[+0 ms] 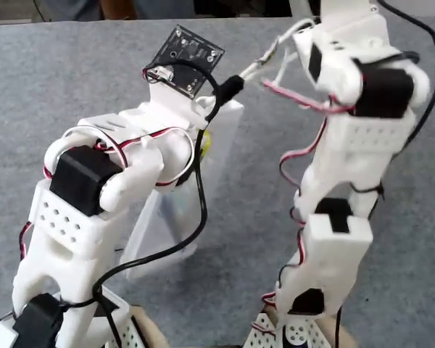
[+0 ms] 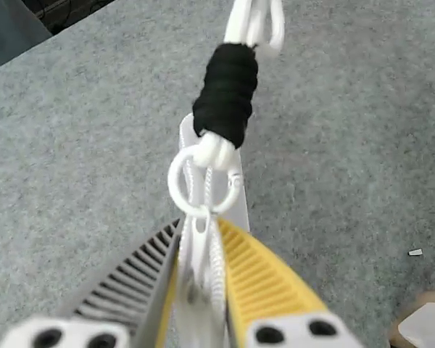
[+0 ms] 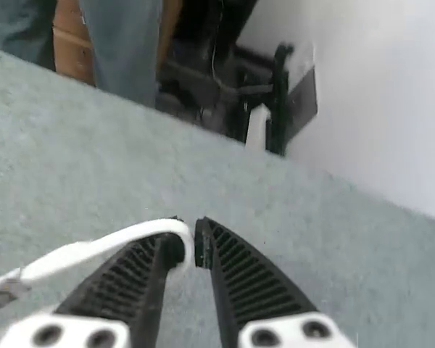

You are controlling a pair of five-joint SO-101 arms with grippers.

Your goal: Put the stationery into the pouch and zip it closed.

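Note:
The translucent pouch (image 1: 167,217) stands on edge on the grey table, partly hidden under my left arm. My left gripper (image 2: 199,232), with one grey and one yellow finger (image 2: 257,279), is shut on the pouch's zipper edge (image 2: 237,206) just behind a white ring (image 2: 175,181). From the ring a white pull cord (image 1: 264,67) with a black wrap (image 2: 228,94) runs taut to my right gripper (image 3: 192,235). That gripper is held above the table's far side and is shut on the cord's loop (image 3: 94,250).
Grey felt covers the table (image 1: 72,65), with open room to the left of the pouch and between the arms. A small white scrap (image 2: 415,252) lies on the felt. Furniture and a white wall (image 3: 377,87) stand beyond the far edge.

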